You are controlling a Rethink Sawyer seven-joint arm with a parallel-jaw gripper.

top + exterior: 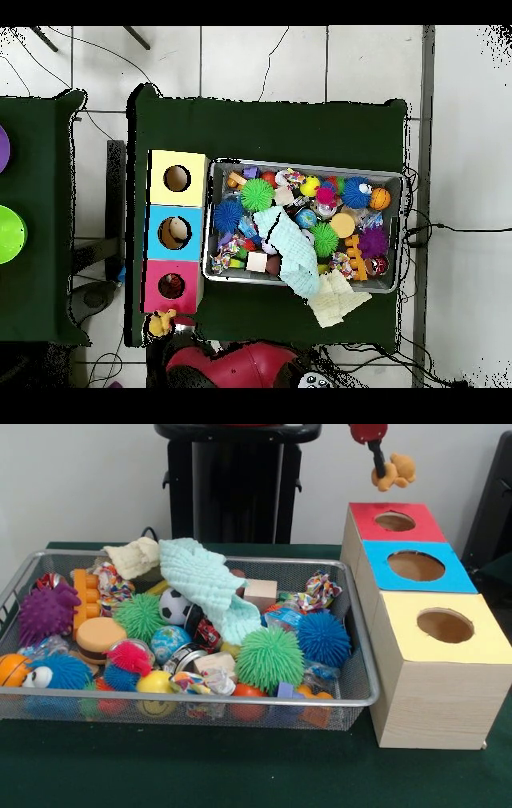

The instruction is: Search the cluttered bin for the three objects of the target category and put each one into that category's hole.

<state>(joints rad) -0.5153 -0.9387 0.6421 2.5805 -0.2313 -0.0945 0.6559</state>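
My gripper (378, 466) hangs at the top right, shut on a tan-orange plush bear (394, 472). The bear dangles in the air above and a little behind the red-panelled hole (394, 522). In the overhead view the bear (160, 323) lies just past the red hole (171, 286), on the robot's side of the box. The silver wire-mesh bin (192, 556) stands left of the box, full of toys; it also shows in the overhead view (300, 166). No striped tiger shows in either view.
The wooden box also has a blue-panelled hole (416, 566) and a yellow-panelled hole (445, 626). The bin holds spiky balls (270, 658), a pale green cloth (204, 580), a cream cloth (132, 556), a small soccer ball (174, 606) and knotted rope toys (322, 590).
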